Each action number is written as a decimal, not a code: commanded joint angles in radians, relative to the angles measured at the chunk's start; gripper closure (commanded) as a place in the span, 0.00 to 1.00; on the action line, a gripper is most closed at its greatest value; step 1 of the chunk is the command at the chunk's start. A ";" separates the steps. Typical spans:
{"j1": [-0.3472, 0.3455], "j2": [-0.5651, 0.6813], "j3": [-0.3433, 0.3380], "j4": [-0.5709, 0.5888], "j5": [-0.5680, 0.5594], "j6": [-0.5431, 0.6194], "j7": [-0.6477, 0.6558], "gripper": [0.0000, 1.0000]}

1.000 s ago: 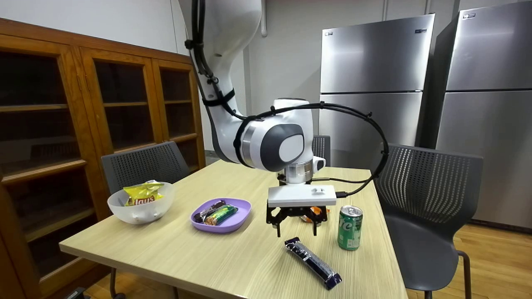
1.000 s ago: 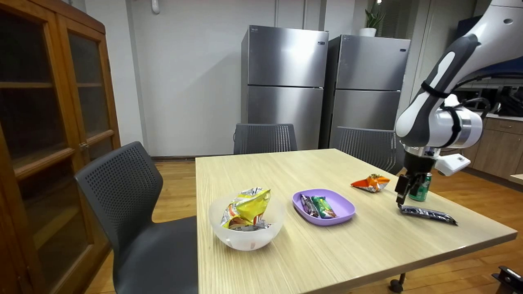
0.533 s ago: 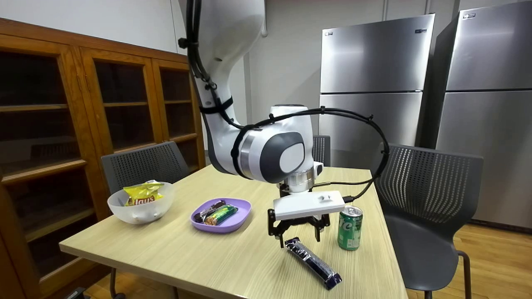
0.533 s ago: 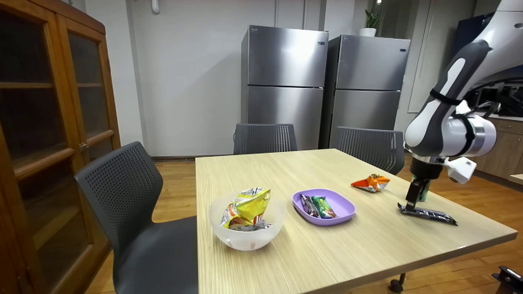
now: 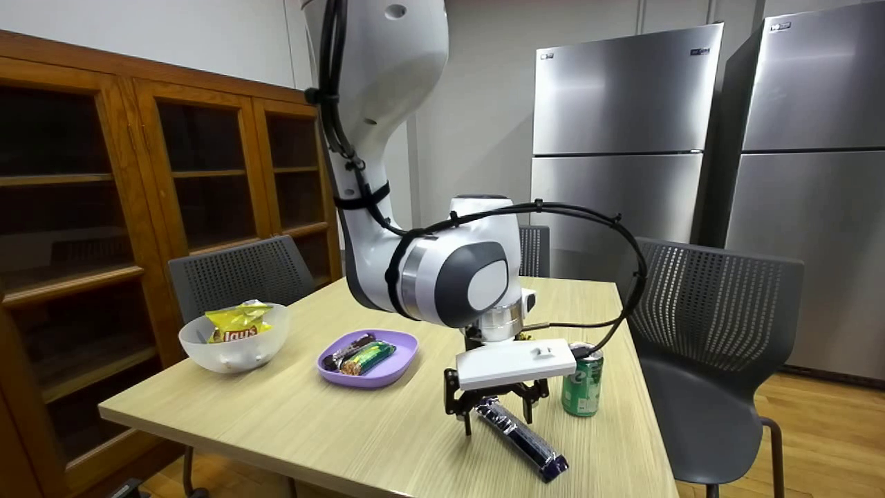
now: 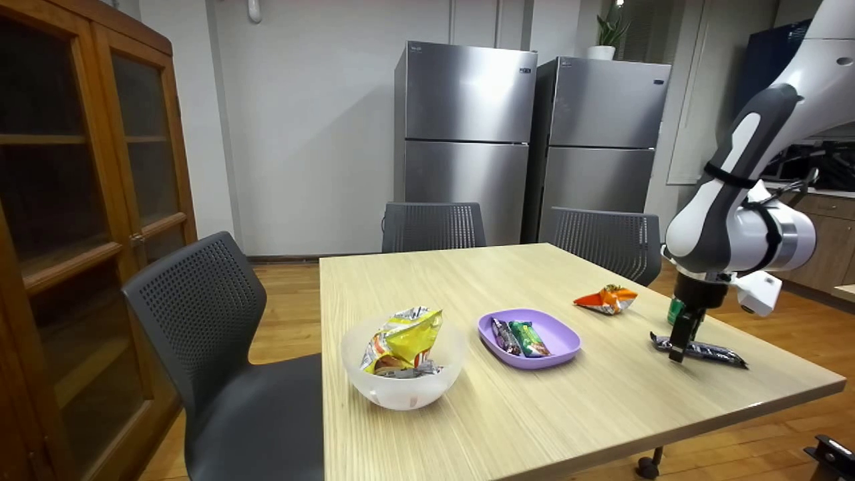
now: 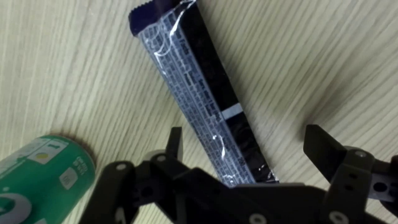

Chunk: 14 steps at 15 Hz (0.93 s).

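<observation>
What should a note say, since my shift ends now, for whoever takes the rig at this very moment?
Tool: open, jaws on either side of the bar, with a gap on each side in the wrist view.
Things: the bar lies on the table, with the can upright beside it. The plate holds a dark packet and a green packet; the bowl holds a yellow bag. An orange packet lies on the table.
Done: the tool is in place over the bar.
Left: it has not yet closed on the bar, which is unlifted.
</observation>
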<state>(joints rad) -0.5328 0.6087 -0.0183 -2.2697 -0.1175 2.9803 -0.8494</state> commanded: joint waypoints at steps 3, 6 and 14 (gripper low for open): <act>-0.010 0.014 -0.002 0.011 -0.030 0.030 -0.009 0.00; -0.013 0.008 -0.004 0.007 -0.043 0.047 -0.013 0.11; -0.031 -0.002 0.014 0.001 -0.053 0.056 -0.014 0.80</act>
<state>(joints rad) -0.5331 0.6160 -0.0222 -2.2655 -0.1512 3.0190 -0.8494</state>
